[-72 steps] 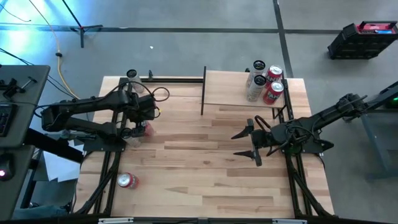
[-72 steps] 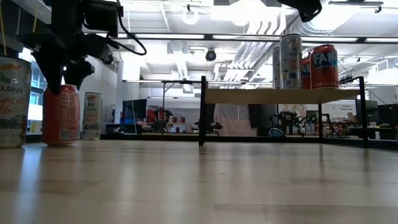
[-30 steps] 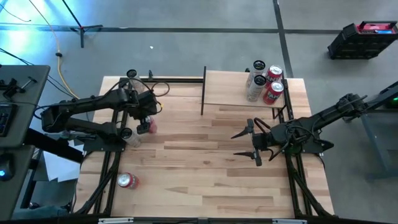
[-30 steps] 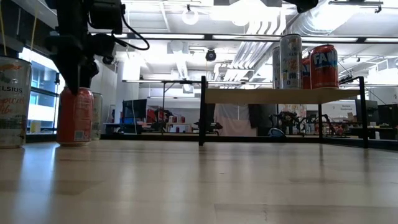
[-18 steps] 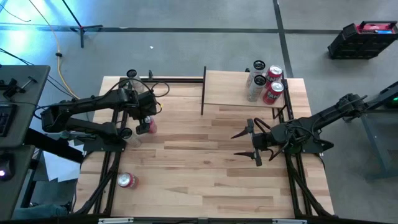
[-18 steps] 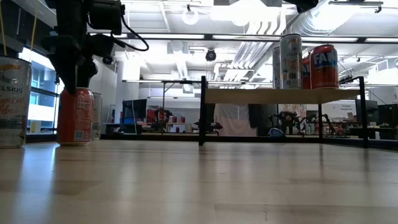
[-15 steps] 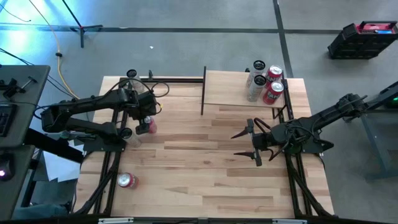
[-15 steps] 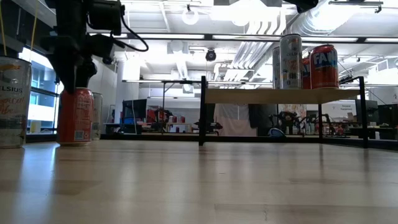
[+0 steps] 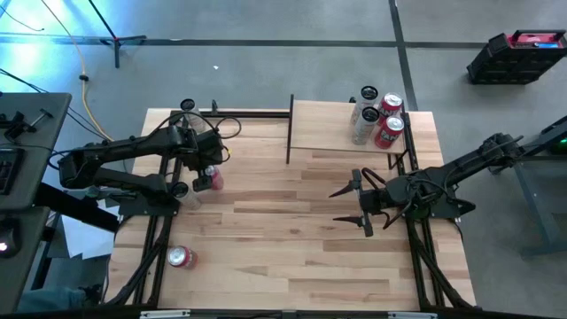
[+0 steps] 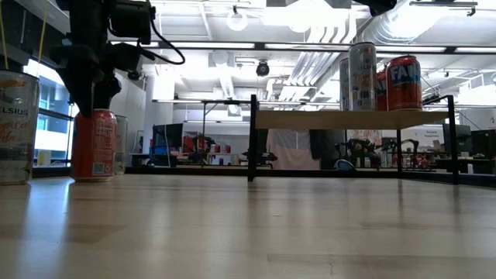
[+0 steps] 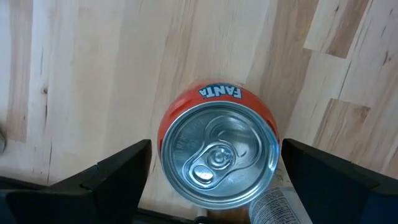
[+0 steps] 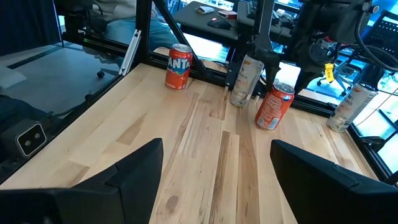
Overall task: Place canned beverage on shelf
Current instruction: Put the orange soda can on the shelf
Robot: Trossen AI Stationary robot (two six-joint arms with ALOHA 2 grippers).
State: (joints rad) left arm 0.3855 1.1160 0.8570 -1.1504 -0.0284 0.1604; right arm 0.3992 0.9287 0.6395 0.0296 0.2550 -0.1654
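Observation:
An orange Fanta can (image 11: 217,155) stands upright on the planked tabletop at the far left (image 9: 209,180). My left gripper (image 9: 204,168) hangs over it, pointing straight down and open. Its fingers (image 11: 118,180) flank the can's top with a gap on each side and touch nothing. In the low view the gripper (image 10: 93,97) sits just above the can (image 10: 94,146). The shelf (image 9: 328,133), a pale board on black uprights at the far right, carries several cans (image 9: 376,120). My right gripper (image 9: 354,202) hovers open over the table's right half, pointing left.
A silver can (image 9: 186,191) stands close beside the orange one. A red-and-white can (image 9: 182,257) stands near the front left corner, and another can (image 9: 188,105) at the far left corner. The tabletop's middle (image 9: 292,221) is bare wood.
Over the last second nothing has visibly moved. Before that, the orange can shifted a little toward the table's right under my left gripper, staying upright on the table.

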